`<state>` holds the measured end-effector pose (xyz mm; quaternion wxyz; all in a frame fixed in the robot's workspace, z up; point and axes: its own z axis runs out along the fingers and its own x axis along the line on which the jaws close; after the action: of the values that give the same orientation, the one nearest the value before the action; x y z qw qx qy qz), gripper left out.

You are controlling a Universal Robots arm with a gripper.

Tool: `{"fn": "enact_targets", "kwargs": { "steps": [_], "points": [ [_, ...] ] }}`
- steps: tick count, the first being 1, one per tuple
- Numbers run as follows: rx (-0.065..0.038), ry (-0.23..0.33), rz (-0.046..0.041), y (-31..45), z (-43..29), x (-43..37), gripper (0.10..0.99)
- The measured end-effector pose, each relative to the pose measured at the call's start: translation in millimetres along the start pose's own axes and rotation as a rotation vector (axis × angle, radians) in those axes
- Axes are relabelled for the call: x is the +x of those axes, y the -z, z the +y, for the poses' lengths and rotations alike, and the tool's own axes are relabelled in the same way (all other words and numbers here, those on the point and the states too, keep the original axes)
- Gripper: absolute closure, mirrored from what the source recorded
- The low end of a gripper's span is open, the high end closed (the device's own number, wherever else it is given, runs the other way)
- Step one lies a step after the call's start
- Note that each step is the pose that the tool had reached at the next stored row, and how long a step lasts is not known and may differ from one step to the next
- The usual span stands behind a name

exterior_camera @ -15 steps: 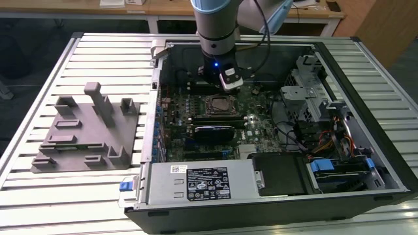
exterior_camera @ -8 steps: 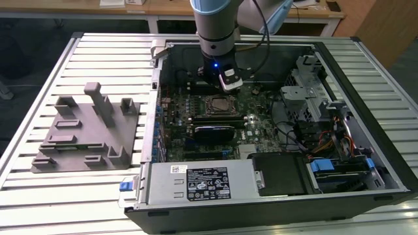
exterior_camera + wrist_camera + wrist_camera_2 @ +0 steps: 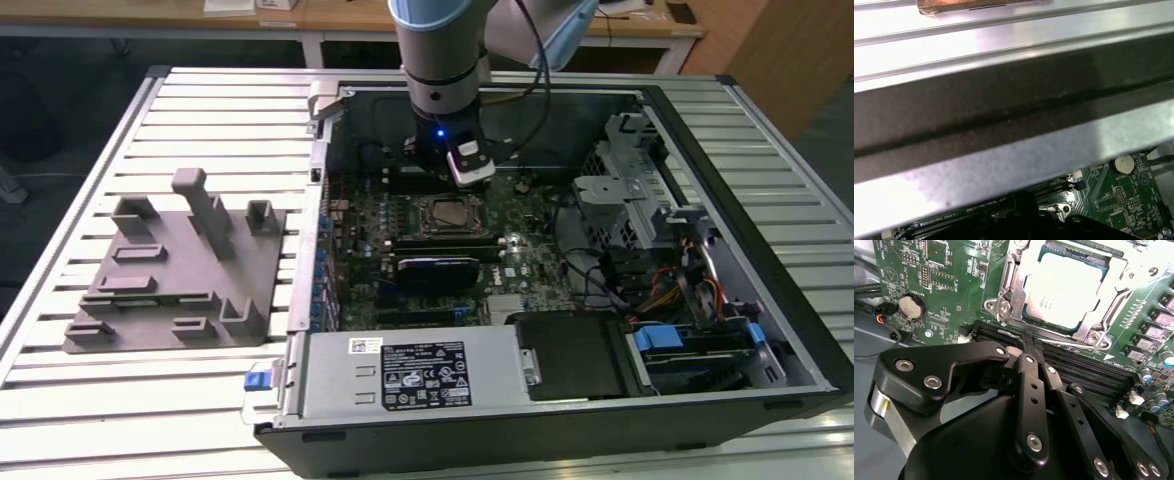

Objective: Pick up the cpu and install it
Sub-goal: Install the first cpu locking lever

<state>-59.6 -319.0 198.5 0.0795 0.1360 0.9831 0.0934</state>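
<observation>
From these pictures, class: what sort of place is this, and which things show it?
Probably a robotics lab or workshop: an open computer case lies on a ribbed metal table, a robot arm reaches into it, and the cpu sits in the motherboard's socket.

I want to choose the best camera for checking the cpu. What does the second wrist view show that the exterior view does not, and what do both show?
Second wrist view: the cpu close up, its pale metal top seated in the socket frame, a round coin battery, and the gripper with its fingers closed together, holding nothing.

Exterior view: the whole computer case on the slatted table, and a grey plastic block at the exterior view's left.

Both: the green motherboard and the socket area.
</observation>
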Motion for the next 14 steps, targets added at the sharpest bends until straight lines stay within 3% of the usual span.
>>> {"fn": "enact_targets", "kwargs": {
  "steps": [14],
  "points": [
    [0.003, 0.001, -0.0026, -3.9, -1.1, 0.6, 0.980]
  ]
}}
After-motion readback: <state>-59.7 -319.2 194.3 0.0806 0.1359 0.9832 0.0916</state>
